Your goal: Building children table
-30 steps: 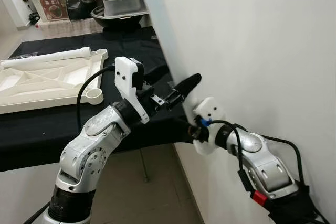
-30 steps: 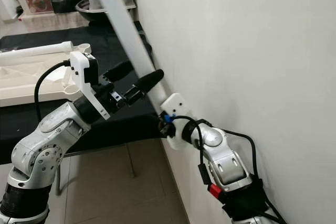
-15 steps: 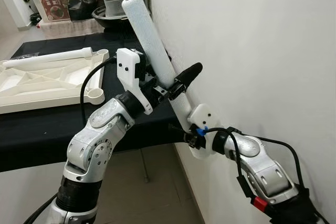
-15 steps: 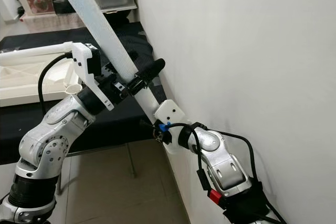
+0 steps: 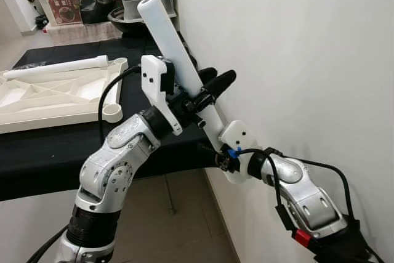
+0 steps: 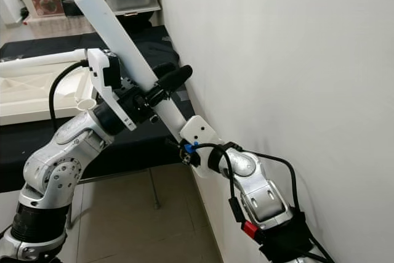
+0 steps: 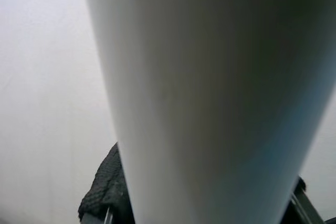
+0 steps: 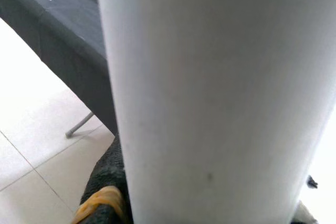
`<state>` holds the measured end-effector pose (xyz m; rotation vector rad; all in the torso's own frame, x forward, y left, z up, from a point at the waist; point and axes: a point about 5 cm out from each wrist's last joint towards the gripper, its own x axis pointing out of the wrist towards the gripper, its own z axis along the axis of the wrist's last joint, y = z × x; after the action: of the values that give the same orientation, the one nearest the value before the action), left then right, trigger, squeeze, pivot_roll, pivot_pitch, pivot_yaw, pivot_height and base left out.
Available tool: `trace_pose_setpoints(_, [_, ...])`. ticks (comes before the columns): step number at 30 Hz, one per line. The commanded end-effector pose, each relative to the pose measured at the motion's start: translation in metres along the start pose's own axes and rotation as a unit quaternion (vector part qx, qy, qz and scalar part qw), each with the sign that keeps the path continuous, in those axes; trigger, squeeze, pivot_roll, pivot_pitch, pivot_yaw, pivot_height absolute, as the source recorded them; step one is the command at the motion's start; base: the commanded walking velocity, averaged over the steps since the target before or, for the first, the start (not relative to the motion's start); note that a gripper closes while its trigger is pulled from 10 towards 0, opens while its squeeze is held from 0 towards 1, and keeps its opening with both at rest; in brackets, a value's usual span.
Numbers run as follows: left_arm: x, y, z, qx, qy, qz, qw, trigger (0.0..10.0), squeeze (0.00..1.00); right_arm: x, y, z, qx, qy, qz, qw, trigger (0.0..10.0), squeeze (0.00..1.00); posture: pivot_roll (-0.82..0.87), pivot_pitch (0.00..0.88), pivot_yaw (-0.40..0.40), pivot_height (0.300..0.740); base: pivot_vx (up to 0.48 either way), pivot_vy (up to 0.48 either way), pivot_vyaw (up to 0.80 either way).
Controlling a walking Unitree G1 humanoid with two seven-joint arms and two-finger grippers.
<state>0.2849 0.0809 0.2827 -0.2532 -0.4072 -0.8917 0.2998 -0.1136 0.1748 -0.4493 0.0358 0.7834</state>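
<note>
White table leg, smooth round tube, tilted, left gripper clamping it

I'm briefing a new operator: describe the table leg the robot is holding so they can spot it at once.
Start at the white wall on the right, beside the black-covered table. Slanting up along it is a long white tube, the table leg, with the left gripper and right gripper on it. Unlike the other white leg lying on the upturned tabletop, it's raised in the air.

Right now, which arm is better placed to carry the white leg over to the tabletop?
Probably the left: its end effector grips the white leg mid-length, nearer the upturned tabletop. The right end effector holds the lower end by the wall.
</note>
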Motion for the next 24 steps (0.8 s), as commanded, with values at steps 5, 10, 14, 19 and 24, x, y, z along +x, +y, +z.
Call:
trace_pose_setpoints(5, [-0.009,-0.007,0.004,-0.009,0.025,-0.065,0.998,0.0,0.0,0.005,-0.004,0.005,0.041,-0.005,-0.007,0.999,10.0,1.0,-0.03,0.035,0.032,0.74,0.0,0.0,0.0])
trace_pose_setpoints(10, [-0.015,-0.02,0.002,-0.033,0.048,-0.136,0.989,0.0,0.0,0.006,0.002,0.008,0.073,-0.014,0.035,0.997,10.0,1.0,-0.03,0.035,0.032,0.74,0.0,0.0,0.0])
trace_pose_setpoints(14, [-0.018,-0.031,-0.001,-0.047,0.07,-0.191,0.978,0.0,0.0,0.008,0.01,0.008,0.087,-0.011,0.072,0.994,10.0,1.0,-0.03,0.036,0.03,0.74,0.0,0.0,0.0])
trace_pose_setpoints(19, [-0.02,-0.038,-0.005,-0.053,0.091,-0.243,0.964,0.0,0.0,0.013,0.021,0.011,0.113,-0.006,0.131,0.985,10.0,0.05,-0.04,0.041,0.02,0.74,0.0,0.0,0.0])
trace_pose_setpoints(24, [-0.017,-0.042,-0.006,-0.058,0.093,-0.295,0.949,0.0,0.0,0.018,0.038,0.023,0.115,-0.037,0.212,0.97,10.0,0.0,-0.04,0.041,0.016,0.74,0.0,0.0,0.0])
